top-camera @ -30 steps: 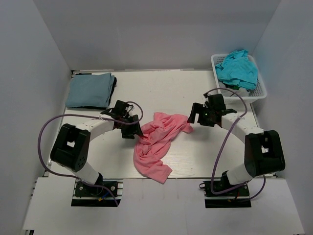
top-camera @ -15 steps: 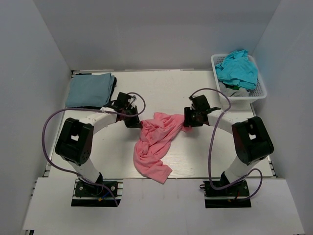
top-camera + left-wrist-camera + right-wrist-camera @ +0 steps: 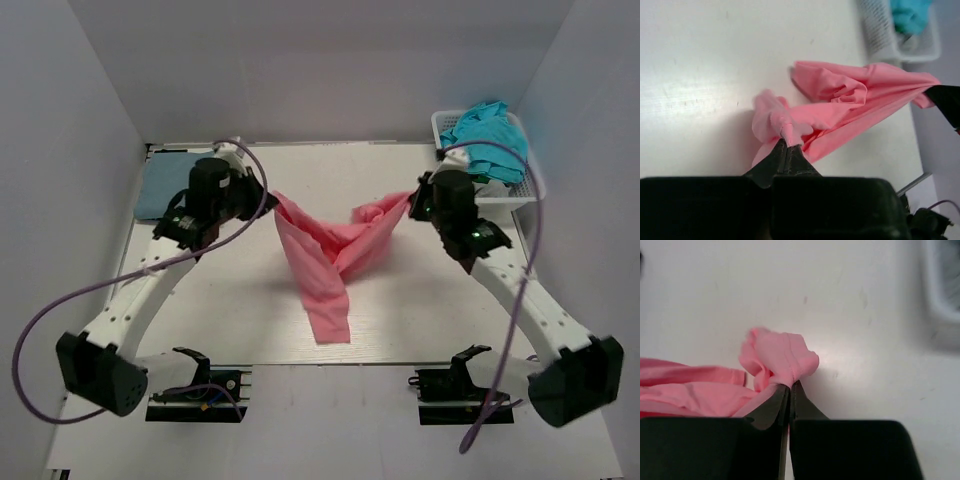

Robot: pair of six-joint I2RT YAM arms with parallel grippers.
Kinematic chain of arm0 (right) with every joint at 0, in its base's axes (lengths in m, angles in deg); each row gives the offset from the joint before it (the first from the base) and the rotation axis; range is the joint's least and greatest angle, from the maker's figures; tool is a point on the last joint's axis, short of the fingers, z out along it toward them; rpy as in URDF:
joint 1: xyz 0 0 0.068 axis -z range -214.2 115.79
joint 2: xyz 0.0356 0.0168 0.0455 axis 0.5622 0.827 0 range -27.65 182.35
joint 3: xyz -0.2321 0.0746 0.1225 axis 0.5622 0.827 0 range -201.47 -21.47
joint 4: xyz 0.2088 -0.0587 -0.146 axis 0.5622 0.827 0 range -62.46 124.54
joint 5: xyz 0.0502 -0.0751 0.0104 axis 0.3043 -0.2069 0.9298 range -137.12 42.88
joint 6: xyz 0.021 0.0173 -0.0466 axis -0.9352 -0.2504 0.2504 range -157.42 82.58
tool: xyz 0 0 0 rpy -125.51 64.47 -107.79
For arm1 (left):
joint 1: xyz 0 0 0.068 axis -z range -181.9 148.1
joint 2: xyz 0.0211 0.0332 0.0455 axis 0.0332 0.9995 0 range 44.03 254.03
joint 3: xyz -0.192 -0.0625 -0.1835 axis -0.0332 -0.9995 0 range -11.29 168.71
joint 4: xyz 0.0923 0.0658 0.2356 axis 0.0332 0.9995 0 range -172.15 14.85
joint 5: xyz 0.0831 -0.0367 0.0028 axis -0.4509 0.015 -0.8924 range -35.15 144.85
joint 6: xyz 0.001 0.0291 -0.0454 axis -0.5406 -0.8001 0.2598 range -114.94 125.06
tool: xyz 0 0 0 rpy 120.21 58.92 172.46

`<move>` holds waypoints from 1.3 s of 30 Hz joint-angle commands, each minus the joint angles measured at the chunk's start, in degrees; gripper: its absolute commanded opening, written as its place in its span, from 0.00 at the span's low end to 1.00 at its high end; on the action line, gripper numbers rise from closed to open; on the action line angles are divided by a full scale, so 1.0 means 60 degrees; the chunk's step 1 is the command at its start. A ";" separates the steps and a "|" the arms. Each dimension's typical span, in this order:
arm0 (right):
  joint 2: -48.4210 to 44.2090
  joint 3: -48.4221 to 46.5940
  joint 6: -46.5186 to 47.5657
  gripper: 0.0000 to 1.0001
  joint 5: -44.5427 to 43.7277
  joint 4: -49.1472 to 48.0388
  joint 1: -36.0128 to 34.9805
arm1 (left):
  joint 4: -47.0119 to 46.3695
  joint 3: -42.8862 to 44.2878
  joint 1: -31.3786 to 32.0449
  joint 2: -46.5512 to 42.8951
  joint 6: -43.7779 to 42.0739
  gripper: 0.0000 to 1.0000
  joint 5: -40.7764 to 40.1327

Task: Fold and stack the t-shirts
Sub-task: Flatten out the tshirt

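Top external view: the salmon-pink t-shirt [image 3: 330, 255] is hanging between both grippers, sagging in the middle.
Left gripper [image 3: 268, 197]: is pinching one bunched end.
Right gripper [image 3: 412, 203]: is clamping the other end.

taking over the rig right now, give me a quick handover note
Left pincer: shut on one bunched end of the salmon-pink cotton t-shirt.
Right pincer: shut on the other end; the shirt sags between them, its tail on the white table.
Done: a folded grey-blue t-shirt lies far left.
Left: spread, fold, stack the pink one, then the crumpled teal t-shirt in the white lattice basket.
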 commanded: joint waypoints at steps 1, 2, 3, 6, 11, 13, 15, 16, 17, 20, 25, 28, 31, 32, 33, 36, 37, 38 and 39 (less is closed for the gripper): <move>-0.1223 -0.1024 -0.0111 0.00 -0.2213 0.0258 0.0028 | 0.0308 0.0955 -0.0033 -0.1285 -0.0019 0.00 -0.1252; -0.1733 -0.1374 -0.0052 0.00 -0.2378 0.0578 0.0028 | 0.0542 0.1348 -0.0033 -0.1463 -0.0019 0.00 -0.1401; -0.1883 -0.1725 -0.0037 0.00 -0.2757 0.0726 0.0057 | 0.0632 0.1526 -0.0033 -0.1639 -0.0019 0.00 -0.1548; -0.2557 -0.2473 0.0167 0.00 -0.3314 0.1312 0.0028 | 0.0735 0.2011 -0.0033 -0.2503 0.0069 0.00 -0.2468; -0.3626 -0.3134 0.0578 0.00 -0.4428 0.1255 0.0043 | 0.1378 0.2887 -0.0033 -0.3632 0.0157 0.00 -0.4036; -0.4022 -0.3484 0.0856 0.00 -0.4796 0.1168 0.0028 | 0.1935 0.3487 -0.0033 -0.3910 0.0157 0.00 -0.4668; -0.4299 -0.3778 0.1134 0.00 -0.4957 0.1050 -0.0001 | 0.2155 0.3797 -0.0033 -0.4101 0.0157 0.00 -0.4888; -0.4359 -0.3895 0.1353 0.00 -0.5030 0.1007 0.0013 | 0.2272 0.4045 -0.0033 -0.4218 0.0157 0.00 -0.4976; -0.4447 -0.4216 0.1427 0.00 -0.5045 0.1050 0.0013 | 0.2273 0.4164 -0.0033 -0.4436 0.0157 0.00 -0.4977; -0.4798 -0.4627 0.1604 0.00 -0.4651 0.1152 -0.0001 | 0.2464 0.4677 -0.0033 -0.4818 0.0157 0.00 -0.4977; -0.5500 -0.4600 0.1560 0.00 -0.3816 0.1226 0.0013 | 0.2785 0.5073 -0.0121 -0.4951 0.0347 0.00 -0.5283; -0.5503 -0.4381 0.1487 0.00 -0.3917 0.1357 -0.0001 | 0.3019 0.4928 -0.0121 -0.4602 0.0552 0.00 -0.5416; -0.5356 -0.3708 0.1034 0.00 -0.4093 0.1358 0.0013 | 0.3123 0.4445 -0.0005 -0.4104 0.1238 0.03 -0.5649; -0.5240 -0.2909 0.0612 0.00 -0.3818 0.1314 -0.0001 | 0.3123 0.4269 -0.0004 -0.3667 0.1328 0.10 -0.5651; -0.5152 -0.2640 0.0477 0.00 -0.3699 0.1154 0.0013 | 0.3123 0.3919 -0.0004 -0.3387 0.1329 0.11 -0.5651; -0.4464 -0.1234 -0.0431 0.00 -0.3391 0.1036 0.0028 | 0.3240 0.3244 -0.0195 -0.1923 0.1782 0.11 -0.5825; -0.4274 -0.0941 -0.0650 0.00 -0.3463 0.0890 0.0042 | 0.3240 0.3068 -0.0195 -0.1455 0.1957 0.13 -0.6073; -0.3503 -0.0387 -0.0768 0.00 -0.3551 0.0570 0.0057 | 0.3240 0.2733 -0.0195 -0.0943 0.2089 0.15 -0.6075; -0.3133 0.0112 -0.0987 0.00 -0.3638 0.0378 -0.0015 | 0.3080 0.2628 -0.0325 -0.0401 0.2091 0.16 -0.6191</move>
